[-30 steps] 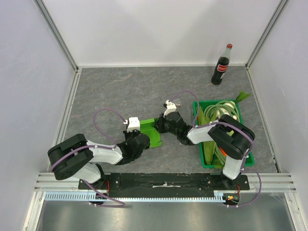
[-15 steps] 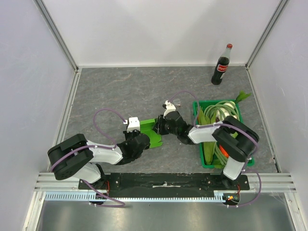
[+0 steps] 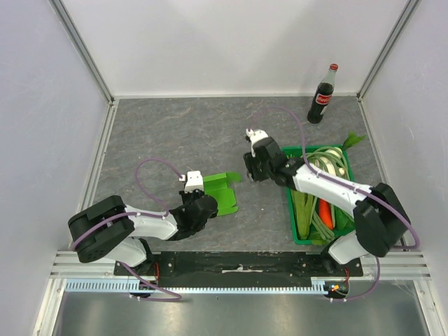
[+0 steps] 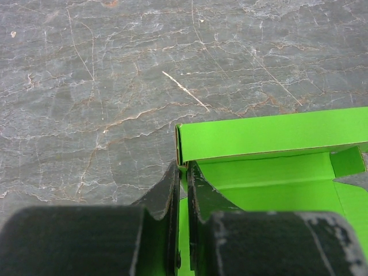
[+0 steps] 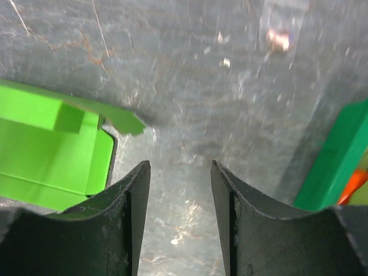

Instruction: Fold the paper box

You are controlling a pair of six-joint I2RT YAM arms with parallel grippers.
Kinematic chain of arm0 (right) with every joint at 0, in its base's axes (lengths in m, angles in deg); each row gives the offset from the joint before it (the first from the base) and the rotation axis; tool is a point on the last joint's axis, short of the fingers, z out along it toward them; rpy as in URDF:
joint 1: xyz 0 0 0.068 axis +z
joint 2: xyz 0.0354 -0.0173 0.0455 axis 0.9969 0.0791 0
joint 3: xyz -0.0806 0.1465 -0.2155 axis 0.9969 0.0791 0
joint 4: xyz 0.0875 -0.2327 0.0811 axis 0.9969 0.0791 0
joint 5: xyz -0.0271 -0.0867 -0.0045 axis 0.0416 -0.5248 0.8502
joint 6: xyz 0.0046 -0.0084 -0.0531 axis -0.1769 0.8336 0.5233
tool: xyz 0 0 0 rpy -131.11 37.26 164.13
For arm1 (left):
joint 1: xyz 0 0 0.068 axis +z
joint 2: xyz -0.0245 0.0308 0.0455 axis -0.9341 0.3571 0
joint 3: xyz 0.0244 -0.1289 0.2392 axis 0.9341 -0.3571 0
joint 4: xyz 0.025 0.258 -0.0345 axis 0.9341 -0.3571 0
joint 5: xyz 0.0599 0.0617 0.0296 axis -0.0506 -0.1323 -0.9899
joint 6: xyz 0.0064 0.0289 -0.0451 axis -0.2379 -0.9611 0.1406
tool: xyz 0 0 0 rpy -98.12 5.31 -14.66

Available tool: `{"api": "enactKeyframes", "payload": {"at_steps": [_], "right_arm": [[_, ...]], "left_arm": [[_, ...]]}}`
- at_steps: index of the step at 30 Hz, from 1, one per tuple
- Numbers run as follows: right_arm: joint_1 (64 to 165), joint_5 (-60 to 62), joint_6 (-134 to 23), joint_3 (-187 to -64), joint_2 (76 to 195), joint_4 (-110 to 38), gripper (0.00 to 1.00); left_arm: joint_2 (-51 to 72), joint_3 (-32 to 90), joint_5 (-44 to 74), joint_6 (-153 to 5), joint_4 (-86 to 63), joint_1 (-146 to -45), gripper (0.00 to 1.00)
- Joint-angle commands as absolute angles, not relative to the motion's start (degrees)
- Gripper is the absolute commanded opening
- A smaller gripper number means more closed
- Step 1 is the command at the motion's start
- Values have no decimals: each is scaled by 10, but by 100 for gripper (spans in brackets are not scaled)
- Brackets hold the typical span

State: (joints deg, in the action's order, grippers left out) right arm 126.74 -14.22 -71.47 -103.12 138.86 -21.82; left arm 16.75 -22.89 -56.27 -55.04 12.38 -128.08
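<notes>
The paper box [image 3: 224, 190] is a lime-green card piece lying left of the table's middle, partly folded, with one wall raised. My left gripper [image 3: 210, 201] is shut on the near corner of that wall. In the left wrist view its jaws [image 4: 183, 171] pinch the thin card edge of the paper box [image 4: 270, 138]. My right gripper [image 3: 249, 174] hangs open above the table, just right of the box and apart from it. The right wrist view shows only bare table between its fingers [image 5: 179, 172], with the box [image 5: 40, 155] to the left, one small flap sticking out.
A dark-green plastic crate [image 3: 308, 241] of vegetables stands at the right, under the right arm, and its wall [image 5: 339, 155] shows in the right wrist view. A cola bottle [image 3: 322, 94] stands at the back right. White walls enclose the grey stone-pattern table [image 3: 175, 133].
My right gripper has let go of the box's right end, opened, and pulled back up and to the right. The left gripper keeps its hold and has not moved.
</notes>
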Motion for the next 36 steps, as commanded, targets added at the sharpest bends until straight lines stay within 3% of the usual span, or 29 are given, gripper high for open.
{"api": "enactKeyframes", "payload": {"at_steps": [1, 9, 28, 31, 35, 36], "right_arm": [[1254, -96, -572, -1155, 1446, -141, 54], [1256, 9, -467, -1230, 1527, -134, 50], [1283, 56, -485, -1221, 1561, -194, 33], [1292, 61, -519, -1225, 1568, -192, 23], [1316, 26, -602, -1229, 1566, -180, 0], [1318, 10, -628, -1228, 1566, -177, 0]], "left_arm": [[159, -232, -572, -528, 146, -1285, 2], [163, -229, -568, -529, 148, -1285, 2], [162, -228, -567, -538, 149, -1286, 2], [164, -225, -566, -539, 148, -1286, 2], [163, -225, -563, -539, 148, -1286, 2], [162, -226, -563, -538, 148, -1287, 2]]}}
